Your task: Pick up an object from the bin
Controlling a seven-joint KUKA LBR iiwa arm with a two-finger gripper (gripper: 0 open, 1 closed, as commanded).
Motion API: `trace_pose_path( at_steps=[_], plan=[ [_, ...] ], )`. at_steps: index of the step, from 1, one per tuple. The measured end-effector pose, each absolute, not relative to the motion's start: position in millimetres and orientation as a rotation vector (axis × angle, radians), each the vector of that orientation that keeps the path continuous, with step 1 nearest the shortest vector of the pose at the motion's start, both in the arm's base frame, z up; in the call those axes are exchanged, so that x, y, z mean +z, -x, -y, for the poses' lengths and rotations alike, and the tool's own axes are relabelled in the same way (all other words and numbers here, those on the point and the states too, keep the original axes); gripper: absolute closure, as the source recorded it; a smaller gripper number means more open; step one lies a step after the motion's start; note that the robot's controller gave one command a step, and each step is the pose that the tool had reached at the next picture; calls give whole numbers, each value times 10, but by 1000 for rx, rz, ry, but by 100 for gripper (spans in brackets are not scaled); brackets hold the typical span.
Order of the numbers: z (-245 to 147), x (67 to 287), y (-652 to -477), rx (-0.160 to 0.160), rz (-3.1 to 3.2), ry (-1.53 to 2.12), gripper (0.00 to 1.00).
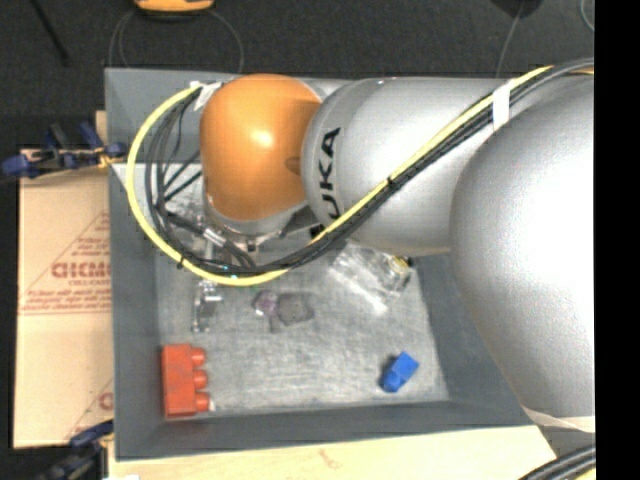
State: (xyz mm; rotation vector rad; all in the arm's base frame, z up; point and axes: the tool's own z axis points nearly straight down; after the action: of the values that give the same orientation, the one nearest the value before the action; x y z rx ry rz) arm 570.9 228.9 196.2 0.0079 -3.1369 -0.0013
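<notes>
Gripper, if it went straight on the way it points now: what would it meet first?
Probably the bare bin floor. The gripper points down over a free patch, apart from the grey-purple lump toward the view's right and the red block lower in the view. Depth is unclear.

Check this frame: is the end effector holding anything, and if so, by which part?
It cannot be told. The end effector hangs at the bin's left side; the red block, blue block and greyish lump lie loose on the floor.
</notes>
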Motion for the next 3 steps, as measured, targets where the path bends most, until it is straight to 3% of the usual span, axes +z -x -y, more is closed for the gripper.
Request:
trace_pose_path(
  at_steps=[1,2,3],
  plan=[
    [-2065,1809,-6007,-1,3140,-217,0],
    [-1395,972,-6160,2,3020,-857,0],
    [-724,751,-6134,-4,2981,-1034,0]
  ],
)
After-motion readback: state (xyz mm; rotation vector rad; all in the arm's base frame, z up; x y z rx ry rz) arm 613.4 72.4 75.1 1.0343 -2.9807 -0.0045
